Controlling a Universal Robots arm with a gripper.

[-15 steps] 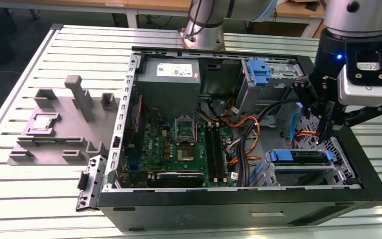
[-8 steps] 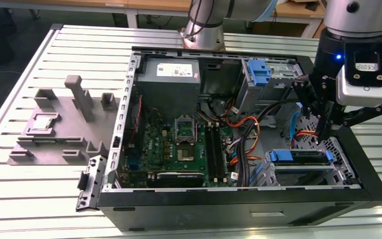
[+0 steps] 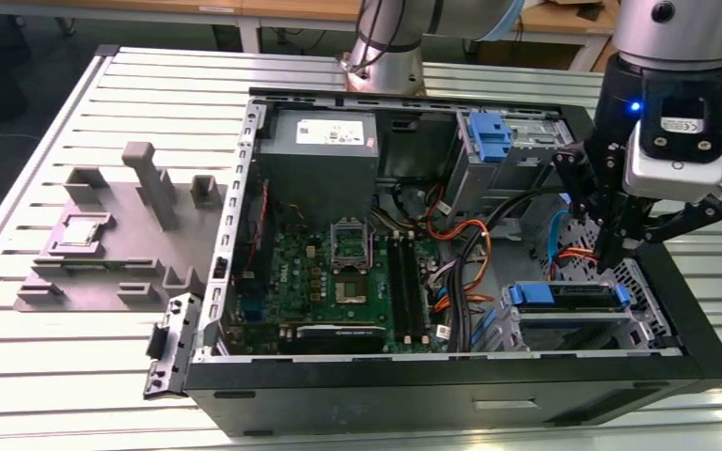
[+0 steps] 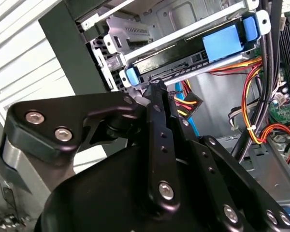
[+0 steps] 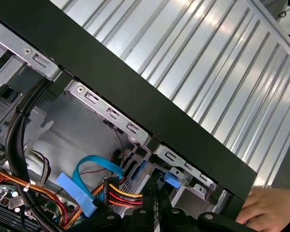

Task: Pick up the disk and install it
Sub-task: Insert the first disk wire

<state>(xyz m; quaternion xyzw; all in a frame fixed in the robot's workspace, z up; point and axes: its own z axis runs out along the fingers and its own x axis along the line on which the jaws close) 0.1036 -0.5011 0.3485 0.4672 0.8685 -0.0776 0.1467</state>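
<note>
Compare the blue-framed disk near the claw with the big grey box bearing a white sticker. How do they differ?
The disk is slim, with blue plastic ends; the grey box is far bulkier, plain metal. The disk sits in a cage close to the claw; the grey box sits far from it, toward the exterior view's left. Both lie inside the open computer case.

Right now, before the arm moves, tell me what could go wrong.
The gripper sits close to the red and yellow cables by the disk; a move could snag or unplug them. A person's hand lies at the case rim near the gripper and could get pinched.
</note>
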